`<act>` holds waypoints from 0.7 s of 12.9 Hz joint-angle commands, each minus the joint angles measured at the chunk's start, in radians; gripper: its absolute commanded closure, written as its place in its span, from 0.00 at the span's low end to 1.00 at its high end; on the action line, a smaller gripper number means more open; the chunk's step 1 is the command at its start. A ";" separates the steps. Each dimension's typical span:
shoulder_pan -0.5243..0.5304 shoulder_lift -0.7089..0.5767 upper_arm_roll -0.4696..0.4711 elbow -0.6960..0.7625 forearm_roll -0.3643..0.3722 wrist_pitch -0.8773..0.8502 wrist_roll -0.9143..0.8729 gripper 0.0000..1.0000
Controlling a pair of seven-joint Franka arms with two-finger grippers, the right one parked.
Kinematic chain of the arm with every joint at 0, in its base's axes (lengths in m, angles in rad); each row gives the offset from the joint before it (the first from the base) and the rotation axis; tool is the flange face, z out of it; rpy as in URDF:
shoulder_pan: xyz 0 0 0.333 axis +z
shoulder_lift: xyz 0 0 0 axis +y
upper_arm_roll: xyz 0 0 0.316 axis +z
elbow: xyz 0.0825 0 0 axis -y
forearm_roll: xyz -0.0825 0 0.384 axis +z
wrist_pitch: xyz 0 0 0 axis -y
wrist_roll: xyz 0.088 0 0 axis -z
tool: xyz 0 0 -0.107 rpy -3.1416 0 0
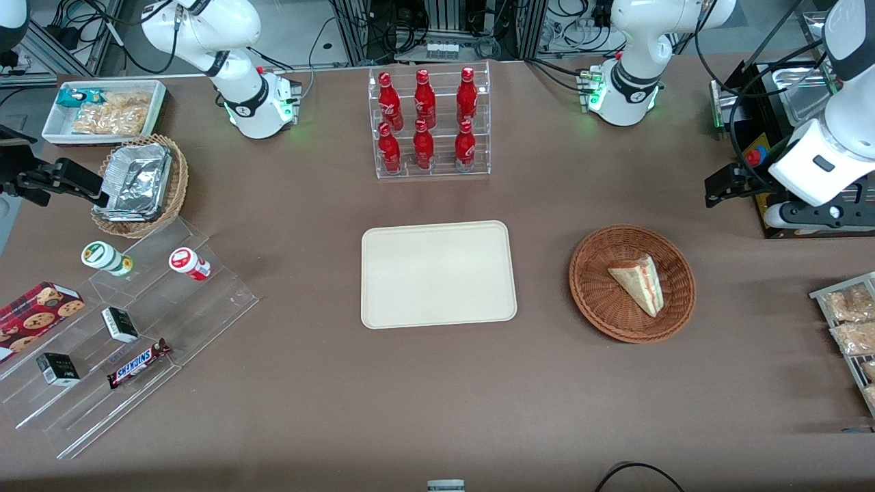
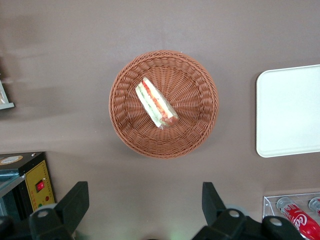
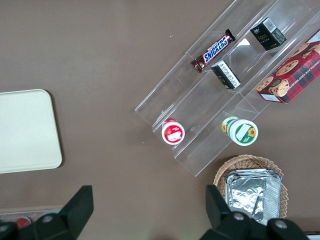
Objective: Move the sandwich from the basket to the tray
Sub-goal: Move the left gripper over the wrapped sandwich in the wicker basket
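The sandwich (image 1: 639, 283), a white wedge with red and green filling, lies in the reddish-brown wicker basket (image 1: 588, 301) toward the working arm's end of the table. The cream tray (image 1: 437, 273) sits empty beside the basket at the table's middle. My left gripper (image 1: 718, 191) hangs high above the table, farther from the front camera than the basket and apart from it. It is open and empty. The left wrist view shows the sandwich (image 2: 156, 104) in the basket (image 2: 200, 100), a part of the tray (image 2: 290, 110), and my gripper (image 2: 145, 202) with its jaws wide apart.
A clear rack of red bottles (image 1: 429, 123) stands farther back than the tray. A black box with a red button (image 1: 759, 157) sits under my arm. A rack of snack packets (image 1: 851, 321) lies at the working arm's edge. An acrylic stepped shelf (image 1: 123, 328) lies toward the parked arm's end.
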State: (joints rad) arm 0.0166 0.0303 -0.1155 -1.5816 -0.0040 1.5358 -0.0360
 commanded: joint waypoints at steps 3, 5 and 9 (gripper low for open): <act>0.010 0.013 -0.009 -0.053 -0.011 0.017 0.014 0.00; 0.010 0.020 -0.009 -0.119 -0.011 0.064 0.011 0.00; 0.003 0.033 -0.010 -0.296 -0.011 0.261 0.004 0.00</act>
State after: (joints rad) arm 0.0163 0.0786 -0.1186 -1.7934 -0.0042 1.7154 -0.0359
